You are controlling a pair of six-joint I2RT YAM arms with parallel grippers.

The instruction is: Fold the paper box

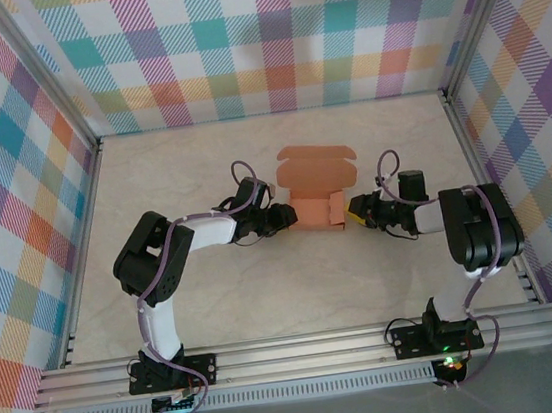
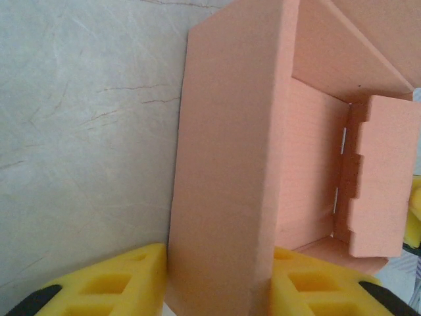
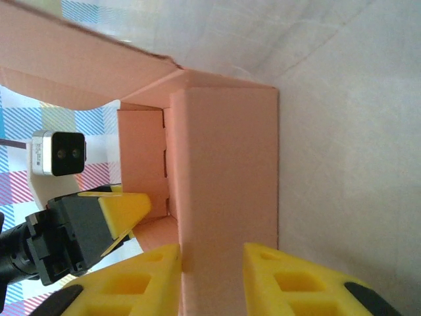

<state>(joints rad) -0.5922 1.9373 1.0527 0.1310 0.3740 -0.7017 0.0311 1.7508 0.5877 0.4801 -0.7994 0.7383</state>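
The paper box [image 1: 318, 201] is salmon-orange card, half folded, standing mid-table with its lid flap open toward the back. My left gripper [image 1: 282, 216] is at the box's left side and my right gripper [image 1: 357, 209] is at its right side. In the left wrist view the folded side wall [image 2: 230, 164] runs up between my yellow fingers [image 2: 118, 280], which press it from both sides. A notched tabbed flap [image 2: 378, 178] stands inside the box. In the right wrist view the opposite wall [image 3: 223, 171] sits between my right gripper's yellow fingers [image 3: 131, 283], not yet shut on it.
The table top [image 1: 218, 304] is pale and marbled. Plaid walls [image 1: 13, 198] with aluminium posts close in the left, right and back. A metal rail [image 1: 304, 349] crosses the near edge above both arm bases. The left arm's camera [image 3: 59, 153] faces me across the box.
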